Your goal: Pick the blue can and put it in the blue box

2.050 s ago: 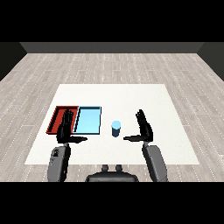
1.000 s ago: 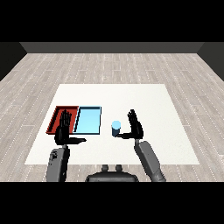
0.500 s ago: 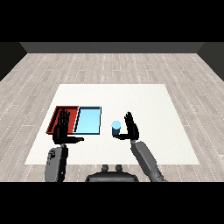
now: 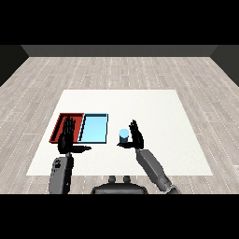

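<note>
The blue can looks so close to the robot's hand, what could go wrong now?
The right hand is open right beside the blue can, not yet curled round it, so a sideways nudge might tip the can over. The blue tray lies directly next to the red tray, so the can could end up in the wrong one. The left hand hovers at the trays' near edge and might get in the way.

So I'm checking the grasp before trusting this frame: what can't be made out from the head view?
- Contact between the right robot hand and the small blue cylindrical can: the thumb reaches under the can, too small to tell touching from apart.
- The shallow red tray: its near part is covered by the left robot hand.
- The can's label: too small.
- The flat light blue tray: depth not readable from above.
</note>
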`<state>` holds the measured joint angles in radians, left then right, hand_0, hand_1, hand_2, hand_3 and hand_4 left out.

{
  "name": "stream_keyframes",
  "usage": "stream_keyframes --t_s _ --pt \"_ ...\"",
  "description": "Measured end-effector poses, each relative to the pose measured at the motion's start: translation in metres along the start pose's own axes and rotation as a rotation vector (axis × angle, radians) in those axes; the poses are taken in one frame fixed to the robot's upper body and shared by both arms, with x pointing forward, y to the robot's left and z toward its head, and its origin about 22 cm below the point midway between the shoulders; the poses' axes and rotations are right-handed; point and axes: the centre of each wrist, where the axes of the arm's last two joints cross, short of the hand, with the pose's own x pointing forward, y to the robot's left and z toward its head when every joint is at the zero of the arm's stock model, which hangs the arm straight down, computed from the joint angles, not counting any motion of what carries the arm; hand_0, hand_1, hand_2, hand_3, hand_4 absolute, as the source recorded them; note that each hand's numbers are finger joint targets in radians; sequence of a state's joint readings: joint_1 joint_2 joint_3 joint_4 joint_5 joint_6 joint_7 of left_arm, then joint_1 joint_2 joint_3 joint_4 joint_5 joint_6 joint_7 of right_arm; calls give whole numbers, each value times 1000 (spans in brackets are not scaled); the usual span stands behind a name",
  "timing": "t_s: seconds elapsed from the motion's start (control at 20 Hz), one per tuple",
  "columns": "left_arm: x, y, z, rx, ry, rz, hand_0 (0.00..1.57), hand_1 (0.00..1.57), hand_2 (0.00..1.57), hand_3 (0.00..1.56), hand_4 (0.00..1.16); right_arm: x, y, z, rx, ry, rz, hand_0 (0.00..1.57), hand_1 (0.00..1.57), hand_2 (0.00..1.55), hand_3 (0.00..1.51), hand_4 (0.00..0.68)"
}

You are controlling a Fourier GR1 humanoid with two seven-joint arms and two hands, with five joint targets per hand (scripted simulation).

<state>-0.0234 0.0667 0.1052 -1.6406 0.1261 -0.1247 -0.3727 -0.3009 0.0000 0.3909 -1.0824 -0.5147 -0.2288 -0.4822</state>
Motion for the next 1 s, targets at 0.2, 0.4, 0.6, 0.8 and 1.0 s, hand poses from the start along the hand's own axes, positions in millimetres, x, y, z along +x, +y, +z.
stream_keyframes --t_s 0.2,0.4,0.6,0.8,1.0 --pt "8 1 0 3 1 9 0 0 0 0 0 -5 5 -8 2 9 -4 0 0 0 0 0" --pt "6 2 1 12 1 12 0 0 0 0 0 -11 9 -9 2 24 -17 0 0 0 0 0" --pt "5 5 0 11 -2 19 0 0 0 0 0 -15 5 -12 6 45 -16 0 0 0 0 0" --pt "4 8 -2 8 -2 14 0 0 0 0 0 -15 15 -22 17 56 -12 0 0 0 0 0" --pt "4 1 3 6 -1 14 0 0 0 0 0 -22 17 -25 22 73 -15 0 0 0 0 0"
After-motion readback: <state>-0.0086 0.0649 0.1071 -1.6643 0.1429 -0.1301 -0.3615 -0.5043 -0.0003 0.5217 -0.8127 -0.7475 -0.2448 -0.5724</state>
